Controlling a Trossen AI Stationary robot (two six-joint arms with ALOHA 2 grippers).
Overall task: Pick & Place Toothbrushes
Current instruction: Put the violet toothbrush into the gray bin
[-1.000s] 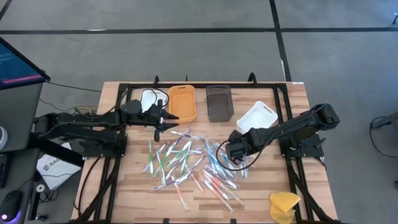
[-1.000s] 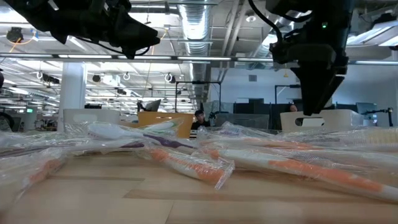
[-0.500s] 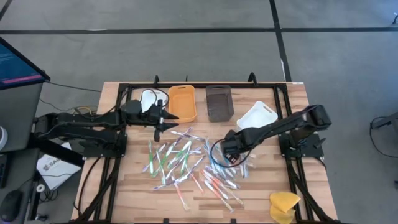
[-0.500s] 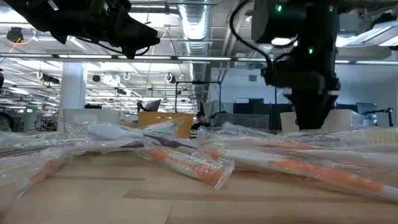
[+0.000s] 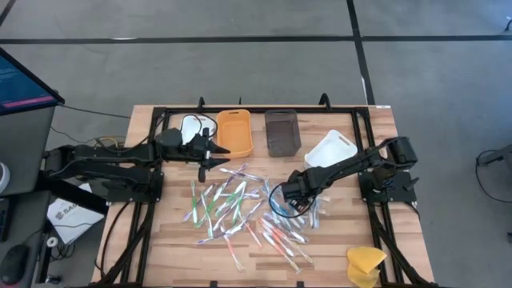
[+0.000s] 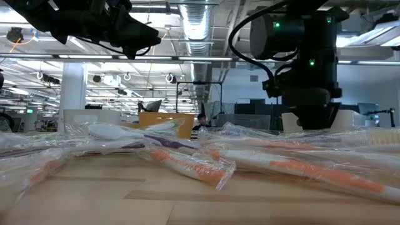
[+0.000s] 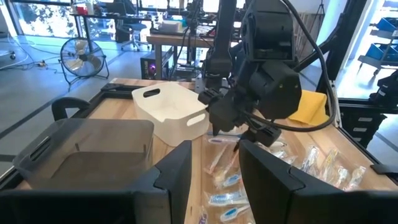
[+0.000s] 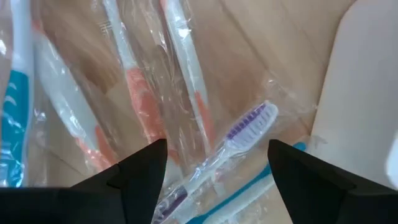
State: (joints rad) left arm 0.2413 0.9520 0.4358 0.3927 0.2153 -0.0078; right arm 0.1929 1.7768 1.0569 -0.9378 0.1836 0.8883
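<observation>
Several wrapped toothbrushes (image 5: 240, 210) with blue, green, pink and white handles lie in a loose pile on the wooden table (image 5: 160, 240). My right gripper (image 5: 290, 194) is open and low over the pile's right part. In the right wrist view its fingers (image 8: 143, 171) stand on either side of a purple-bristled toothbrush (image 8: 245, 132) in clear wrap. In the low view the right gripper (image 6: 314, 120) reaches down behind the pile, its fingertips hidden. My left gripper (image 5: 222, 158) is open and empty, held above the pile's far left edge; it also shows in the left wrist view (image 7: 215, 180). My right gripper's open fingers point down at the pile on either side of the purple-bristled toothbrush's head end (image 8: 249, 124). I cannot tell whether they touch the wrappers.
An orange tray (image 5: 234, 132), a brown tray (image 5: 282, 132) and a white tray (image 5: 330, 150) stand along the far side. A yellow sponge-like lump (image 5: 364, 264) lies at the near right corner. A black frame (image 5: 160, 120) borders the table.
My right gripper has gone straight down to low over the toothbrushes. The toothbrushes have stayed where they were.
</observation>
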